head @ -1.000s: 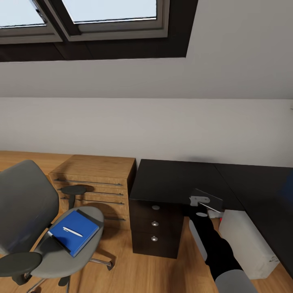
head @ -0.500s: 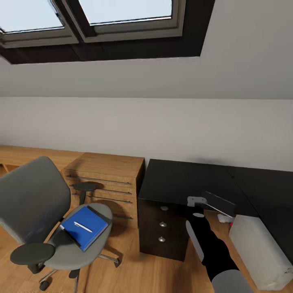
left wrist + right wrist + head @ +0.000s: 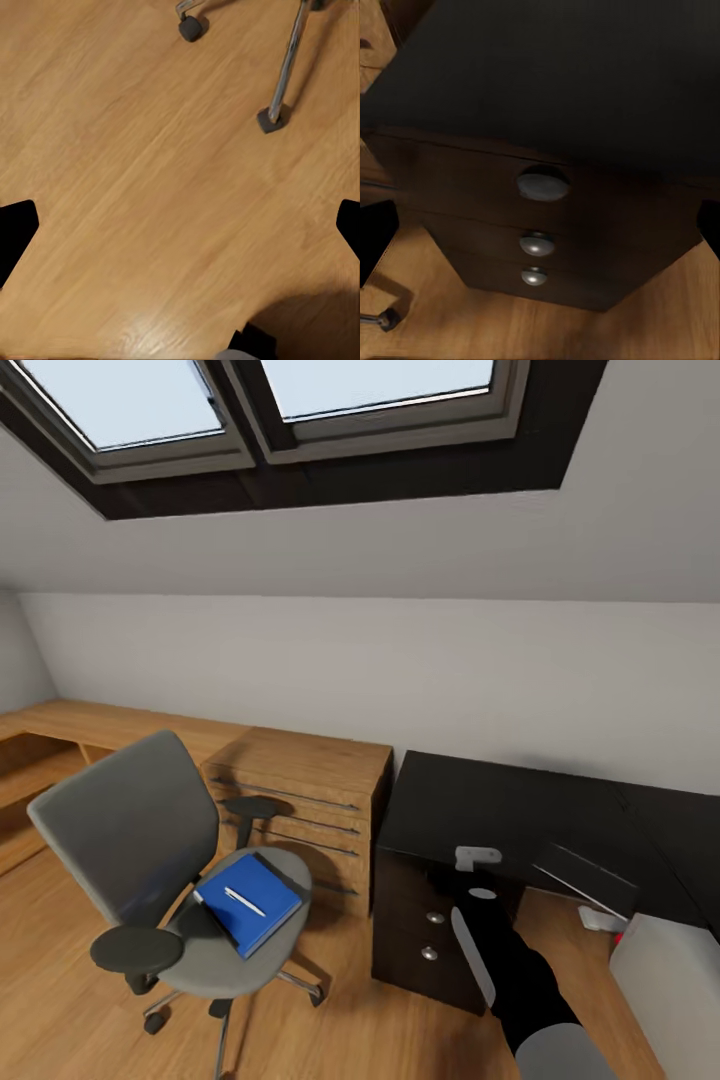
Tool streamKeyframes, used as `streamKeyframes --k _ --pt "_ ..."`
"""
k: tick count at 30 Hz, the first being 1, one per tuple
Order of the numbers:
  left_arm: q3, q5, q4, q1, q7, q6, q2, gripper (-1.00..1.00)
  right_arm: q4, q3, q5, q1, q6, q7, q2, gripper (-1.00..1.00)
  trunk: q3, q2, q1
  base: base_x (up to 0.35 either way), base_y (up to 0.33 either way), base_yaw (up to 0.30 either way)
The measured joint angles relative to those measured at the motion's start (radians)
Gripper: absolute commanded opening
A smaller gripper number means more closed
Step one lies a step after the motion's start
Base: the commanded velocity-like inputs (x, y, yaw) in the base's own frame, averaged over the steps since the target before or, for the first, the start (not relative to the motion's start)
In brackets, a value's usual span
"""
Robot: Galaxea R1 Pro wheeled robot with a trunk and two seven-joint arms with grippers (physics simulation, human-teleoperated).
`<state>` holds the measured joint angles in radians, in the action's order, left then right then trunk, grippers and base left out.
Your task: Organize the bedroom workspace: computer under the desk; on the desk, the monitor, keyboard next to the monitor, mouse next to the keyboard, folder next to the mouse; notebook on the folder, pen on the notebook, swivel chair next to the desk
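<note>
Blue folder (image 3: pixel 250 905) is lying on the swivel chair (image 3: pixel 140 850) seat, white pen (image 3: pixel 244 901) resting on top. Black tabletop (image 3: pixel 500 800) with three silver-knobbed drawers (image 3: pixel 540 225) is standing just beside a wooden chest (image 3: pixel 310 800). Computer (image 3: pixel 670 990) is sitting beneath. Right gripper (image 3: pixel 540 225) is spreading wide, empty; left gripper (image 3: pixel 180 225) likewise, over wood floor (image 3: pixel 150 187).

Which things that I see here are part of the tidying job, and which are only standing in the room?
Part of the job:
swivel chair
blue folder on its seat
pen on the folder
black desk
computer on the floor at the right

Only standing there:
wooden chest
skylights
</note>
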<state>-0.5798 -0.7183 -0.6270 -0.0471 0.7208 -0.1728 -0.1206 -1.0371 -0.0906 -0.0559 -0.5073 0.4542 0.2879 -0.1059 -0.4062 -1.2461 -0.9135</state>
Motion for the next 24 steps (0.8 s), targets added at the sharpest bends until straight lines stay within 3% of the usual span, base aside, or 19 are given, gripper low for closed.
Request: streamKeyframes --k 5,6,9,10,11,13,16,21,24 --pt "0.082 -0.001 -0.002 -0.001 -0.075 -0.005 -0.024 1.00 0.001 -0.026 0.000 0.000 -0.002 0.000 0.000 1.00 -0.003 0.000 0.000 0.200 0.183 0.262" --pt "0.159 -0.001 -0.003 -0.001 -0.138 -0.005 -0.034 1.00 0.003 -0.033 0.000 0.001 -0.002 0.000 0.000 1.00 -0.004 0.000 0.000 0.214 0.254 0.262" --pt "0.241 -0.002 -0.003 -0.001 -0.192 -0.003 -0.040 1.00 0.003 -0.036 0.000 0.001 -0.002 0.000 0.000 1.00 -0.005 0.000 0.000 0.210 0.265 0.262" --pt "0.300 -0.002 -0.003 -0.001 -0.227 -0.003 -0.043 1.00 0.003 -0.037 0.000 0.001 -0.002 0.000 0.000 1.00 -0.006 0.000 0.000 0.188 0.186 0.262" --pt "0.422 -0.001 -0.004 -0.001 -0.292 -0.001 -0.045 1.00 0.003 -0.039 0.000 0.001 -0.002 -0.001 0.000 1.00 -0.007 0.000 0.000 0.173 0.149 0.262" --pt "0.505 -0.001 -0.004 -0.001 -0.335 0.000 -0.045 1.00 0.004 -0.040 0.000 0.001 -0.002 -0.002 0.000 1.00 -0.008 0.000 0.000 0.126 0.086 0.262" --pt "0.571 0.002 -0.003 -0.001 -0.368 -0.001 -0.045 1.00 0.011 -0.052 0.001 0.002 -0.002 -0.001 -0.001 1.00 -0.010 0.000 0.000 0.053 0.035 0.262" --pt "0.601 0.004 -0.003 -0.001 -0.382 -0.003 -0.044 1.00 0.020 -0.096 0.000 0.002 -0.003 0.000 -0.002 1.00 -0.013 0.000 0.000 0.015 0.010 0.262" --pt "0.604 0.005 -0.003 -0.001 -0.383 -0.003 -0.043 1.00 0.023 -0.102 0.001 0.002 -0.003 0.000 -0.002 1.00 -0.014 0.000 0.000 0.003 0.002 0.262"
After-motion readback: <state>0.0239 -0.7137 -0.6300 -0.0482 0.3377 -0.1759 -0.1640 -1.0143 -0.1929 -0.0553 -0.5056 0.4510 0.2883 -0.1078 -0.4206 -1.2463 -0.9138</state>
